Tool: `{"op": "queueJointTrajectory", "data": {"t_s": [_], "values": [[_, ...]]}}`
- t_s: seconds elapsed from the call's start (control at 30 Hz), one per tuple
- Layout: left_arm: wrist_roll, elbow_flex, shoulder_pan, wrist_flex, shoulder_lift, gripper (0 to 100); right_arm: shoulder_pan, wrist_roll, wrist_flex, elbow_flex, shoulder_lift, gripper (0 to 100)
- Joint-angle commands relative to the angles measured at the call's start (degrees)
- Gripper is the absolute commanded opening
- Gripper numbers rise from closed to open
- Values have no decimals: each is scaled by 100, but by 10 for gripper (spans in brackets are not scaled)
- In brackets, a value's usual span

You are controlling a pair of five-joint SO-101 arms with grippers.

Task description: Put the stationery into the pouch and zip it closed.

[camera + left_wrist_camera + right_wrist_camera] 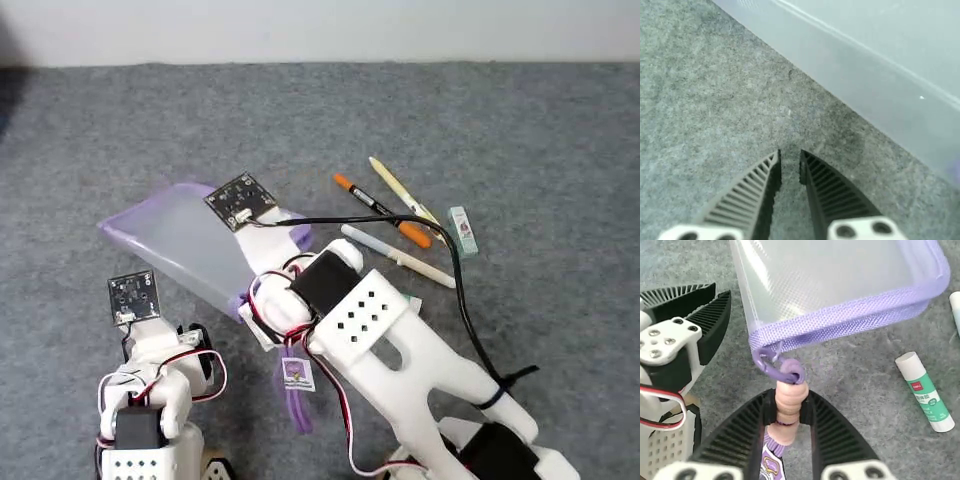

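Right gripper [788,395]: its jaws pinch the beaded zipper pull [786,412] at the corner of the pouch [840,285]; I think it holds there to draw the slider along the purple edge
Pouch: clear, lifted off the grey table [520,120] at its zipper-pull corner; it seems to have nothing inside
Left gripper [790,162]: low over the table just beside the pouch's long side, jaws almost pressed together with nothing between; probably placed there to steady the pouch
Stationery: the orange-capped pen [380,210], yellow pen [405,195] and white pen [400,255] lie close together past the right arm; the glue stick [924,392] lies near the pouch's corner; all outside
Progress: early, nothing packed yet
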Motion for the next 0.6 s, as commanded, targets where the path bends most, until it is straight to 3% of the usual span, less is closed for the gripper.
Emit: {"op": "queueJointTrajectory", "data": {"t_s": [0.0, 0.13, 0.3, 0.37, 0.57], "values": [[-9, -119, -35, -26, -70, 73, -57, 352, -31, -202, -242, 8], [-158, -646, -360, 9, -62, 77, -40, 484, -277, -211, -242, 8], [-2268, -1226, -1055, -35, -70, 214, -40, 492, -998, -211, -242, 8], [-2769, -1508, -1222, -149, -70, 250, -40, 492, -1279, -202, -233, 8], [-2084, -2624, -1547, -422, -53, 226, -57, 492, -1780, -246, -31, 8]]}}
